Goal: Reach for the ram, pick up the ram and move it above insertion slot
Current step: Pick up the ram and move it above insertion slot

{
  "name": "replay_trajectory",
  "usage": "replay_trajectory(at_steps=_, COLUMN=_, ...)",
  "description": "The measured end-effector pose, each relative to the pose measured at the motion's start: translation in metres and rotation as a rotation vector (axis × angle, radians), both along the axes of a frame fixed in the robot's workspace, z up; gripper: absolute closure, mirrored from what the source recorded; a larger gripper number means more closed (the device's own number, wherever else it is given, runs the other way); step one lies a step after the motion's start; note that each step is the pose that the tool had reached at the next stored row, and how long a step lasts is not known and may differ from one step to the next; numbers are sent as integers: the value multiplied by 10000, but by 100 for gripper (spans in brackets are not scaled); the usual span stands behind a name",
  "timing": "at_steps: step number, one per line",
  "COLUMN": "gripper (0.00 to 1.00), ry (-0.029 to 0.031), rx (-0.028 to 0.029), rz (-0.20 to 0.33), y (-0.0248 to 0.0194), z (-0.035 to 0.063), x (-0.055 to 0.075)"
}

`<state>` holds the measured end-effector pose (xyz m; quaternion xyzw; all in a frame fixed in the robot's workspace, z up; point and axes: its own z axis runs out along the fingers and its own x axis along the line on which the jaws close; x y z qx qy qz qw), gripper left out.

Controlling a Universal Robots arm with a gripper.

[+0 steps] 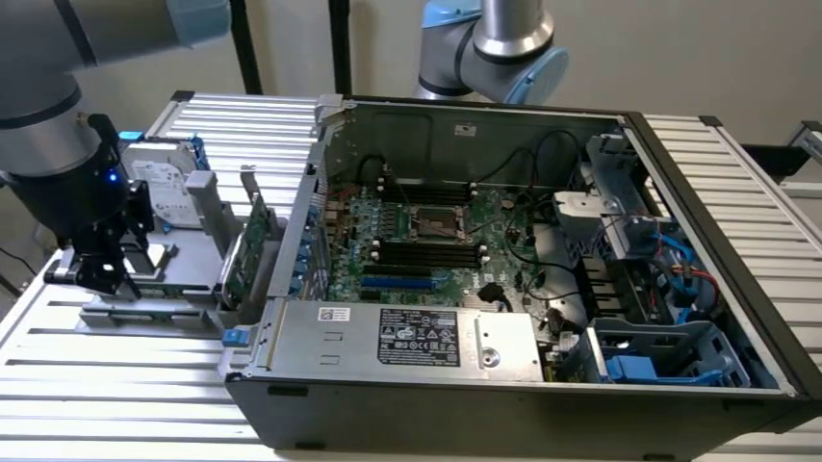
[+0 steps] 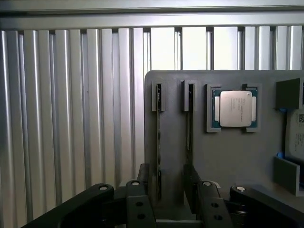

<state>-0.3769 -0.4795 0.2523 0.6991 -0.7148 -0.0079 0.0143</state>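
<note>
Wrist view: reach step in hand, the gripper (image 2: 167,178), fingers spread and empty, hangs over the gray holder (image 2: 228,156) with the ram (image 2: 158,137) on edge in a slot between its fingers, ungripped; a sound grip calls for centring on that thin edge.

Open computer case (image 1: 514,395) on the worktop (image 1: 115,385), at the exterior view's right, with the motherboard (image 1: 437,241) inside it and the power supply (image 1: 411,339) along its near wall. Fixture plate (image 2: 228,156) at the exterior view's left, carrying the hard drive (image 1: 165,183) at the rear and the expansion card (image 1: 250,250) nearest the case. Two ram sticks (image 2: 158,137) stand on edge in the plate, with the CPU (image 2: 235,108) just beside them. The claw (image 2: 168,190) is above one end.
</note>
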Motion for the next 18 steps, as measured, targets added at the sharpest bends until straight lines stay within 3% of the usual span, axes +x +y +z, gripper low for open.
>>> replay_trajectory(at_steps=13, gripper=58, ry=0, rx=1, rz=0, y=-36, z=-237, x=0)
replay_trajectory(at_steps=18, gripper=58, ry=1, rx=34, rz=0, y=-56, z=-327, x=-11)
